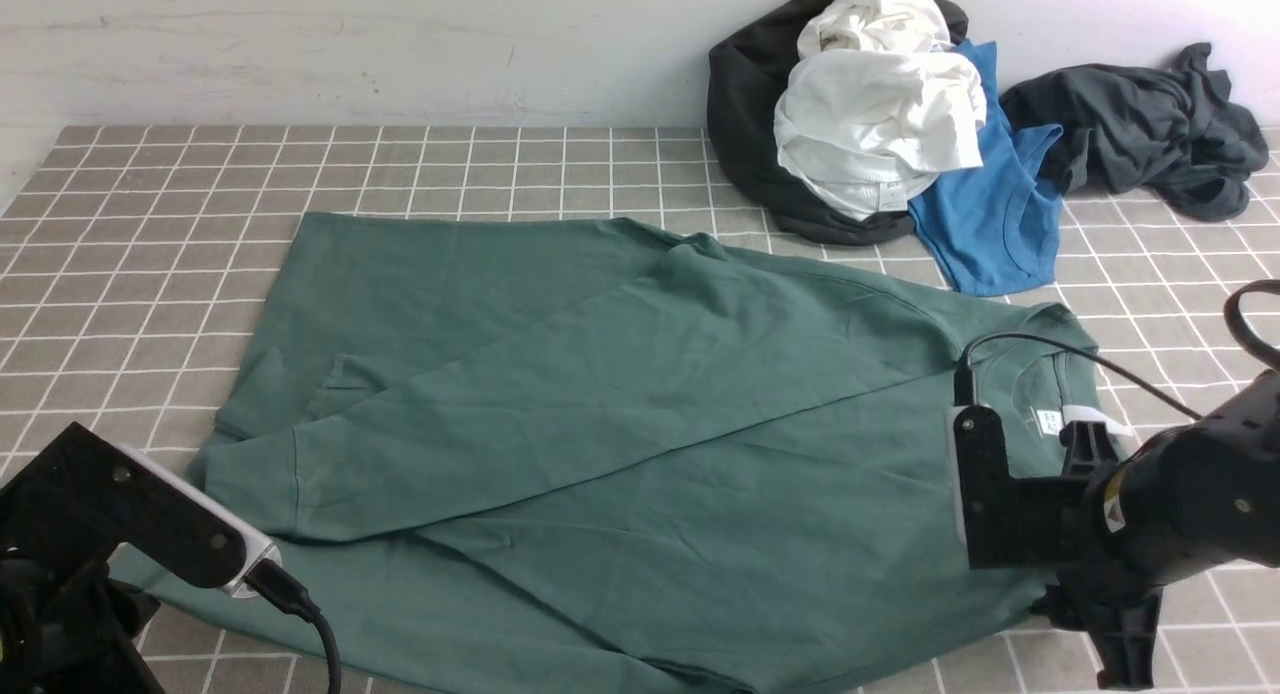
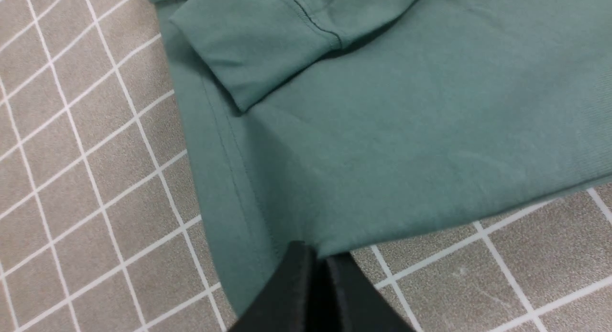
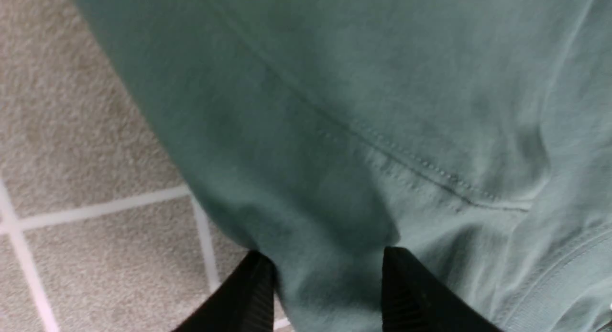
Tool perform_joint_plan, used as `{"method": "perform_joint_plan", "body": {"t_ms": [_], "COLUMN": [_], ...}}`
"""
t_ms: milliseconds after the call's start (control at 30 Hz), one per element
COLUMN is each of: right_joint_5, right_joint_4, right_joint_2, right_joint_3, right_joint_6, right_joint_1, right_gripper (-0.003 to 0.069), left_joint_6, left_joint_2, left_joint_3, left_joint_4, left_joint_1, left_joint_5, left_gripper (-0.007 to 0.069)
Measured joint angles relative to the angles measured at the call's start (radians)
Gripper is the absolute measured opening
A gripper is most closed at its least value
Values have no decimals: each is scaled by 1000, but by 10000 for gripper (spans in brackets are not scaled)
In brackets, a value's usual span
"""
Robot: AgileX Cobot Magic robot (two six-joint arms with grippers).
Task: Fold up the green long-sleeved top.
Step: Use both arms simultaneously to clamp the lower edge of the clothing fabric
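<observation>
The green long-sleeved top (image 1: 640, 414) lies spread on the tiled table, with both sleeves folded across the body and the collar and white neck label (image 1: 1048, 422) at the right. No chest logo shows. My left gripper (image 2: 313, 258) is shut on the top's hem corner (image 2: 248, 255) at the near left; a sleeve cuff (image 2: 248, 49) lies just beyond it. In the front view the left wrist (image 1: 110, 514) hides its jaws. My right gripper (image 3: 327, 267) is open, with the top's edge near the shoulder seam (image 3: 406, 164) between its fingers. Its wrist (image 1: 1100, 534) is by the collar.
A pile of clothes lies at the back right against the wall: a black garment (image 1: 745, 124), white garments (image 1: 880, 114), a bright blue T-shirt (image 1: 990, 214) and a dark grey garment (image 1: 1140, 124). The tiled table (image 1: 150, 224) shows bare at the left.
</observation>
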Motion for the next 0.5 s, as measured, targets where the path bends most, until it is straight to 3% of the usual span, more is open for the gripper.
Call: {"method": "perform_joint_plan", "body": {"t_ms": [233,333,467,500], "right_joint_5": [-5,-5,3,3], "right_joint_4": [-3,-2,47,51], "right_joint_2": [0,0,0,0], "right_joint_3": [5,5,5,5], "right_joint_6": [0,3,79,94], "right_joint_1": [0,0,0,0], "right_gripper": [297,263,70,54], "left_joint_6": [0,0,-7,-8], "left_joint_2": [0,0,0,0], "left_joint_3": [0,0,-8,-12], "left_joint_4": [-1,-7,-80,-91], "left_joint_1": [0,0,0,0], "left_joint_5": [0,0,6,8], "left_gripper": [-4,-4,-4,-4]}}
